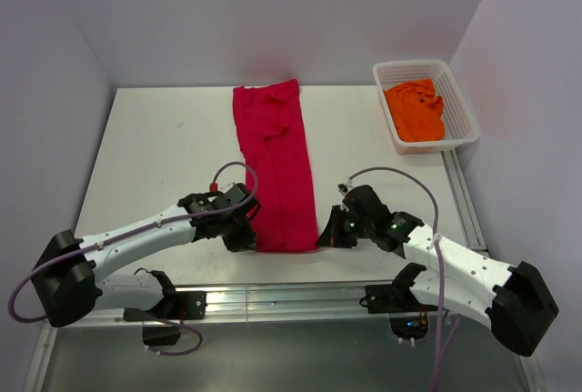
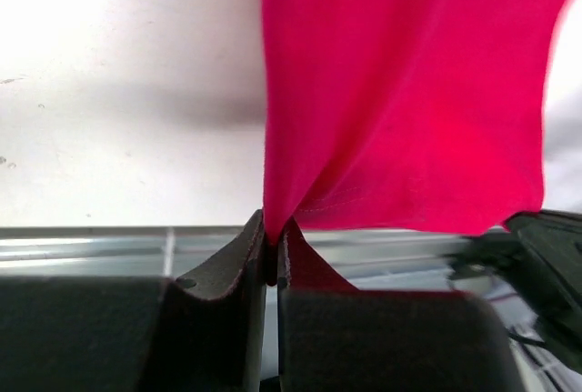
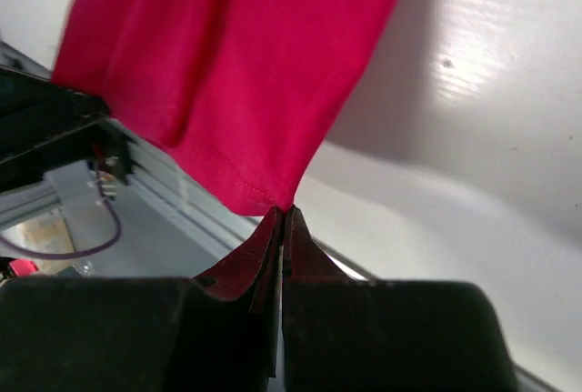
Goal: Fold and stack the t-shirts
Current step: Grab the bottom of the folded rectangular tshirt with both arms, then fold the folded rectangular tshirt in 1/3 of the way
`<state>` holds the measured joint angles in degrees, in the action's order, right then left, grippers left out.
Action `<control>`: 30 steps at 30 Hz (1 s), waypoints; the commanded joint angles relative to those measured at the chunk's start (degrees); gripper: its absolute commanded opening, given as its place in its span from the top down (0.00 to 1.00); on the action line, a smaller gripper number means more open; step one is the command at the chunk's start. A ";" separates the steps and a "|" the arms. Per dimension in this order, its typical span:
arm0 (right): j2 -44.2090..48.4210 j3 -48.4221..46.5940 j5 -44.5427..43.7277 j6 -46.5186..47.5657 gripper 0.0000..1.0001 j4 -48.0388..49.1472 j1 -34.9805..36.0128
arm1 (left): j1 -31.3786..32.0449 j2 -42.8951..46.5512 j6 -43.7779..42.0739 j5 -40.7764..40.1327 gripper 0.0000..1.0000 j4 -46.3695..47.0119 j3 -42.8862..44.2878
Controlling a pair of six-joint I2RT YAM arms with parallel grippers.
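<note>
My left end effector (image 2: pixel 271 248) is pressed together on the near-left hem corner of the crimson t-shirt (image 1: pixel 273 160). My right end effector (image 3: pixel 284 225) pinches its near-right corner. The shirt lies as a long folded strip on the white worktop (image 1: pixel 155 146). The orange t-shirt (image 1: pixel 416 110) sits crumpled in the mesh basket (image 1: pixel 427 145), far right.

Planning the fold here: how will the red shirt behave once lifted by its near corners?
Probably floppy: the red shirt puckers into creases where the left fingers pinch it. Likely light, since thin corner pinches by those and the right fingers seem enough to raise its edge. Its middle will probably sag between the two corners.
</note>
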<state>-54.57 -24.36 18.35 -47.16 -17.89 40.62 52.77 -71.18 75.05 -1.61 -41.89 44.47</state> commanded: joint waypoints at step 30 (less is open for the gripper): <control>-42.25 -64.02 -2.26 17.71 1.00 -23.15 -10.38 | -30.26 -25.66 -26.96 3.80 1.00 -11.20 45.61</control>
<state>-91.26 -81.43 15.70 -32.42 -39.03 31.88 25.10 -93.30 53.74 -0.67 -54.52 85.21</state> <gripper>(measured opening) 0.009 0.108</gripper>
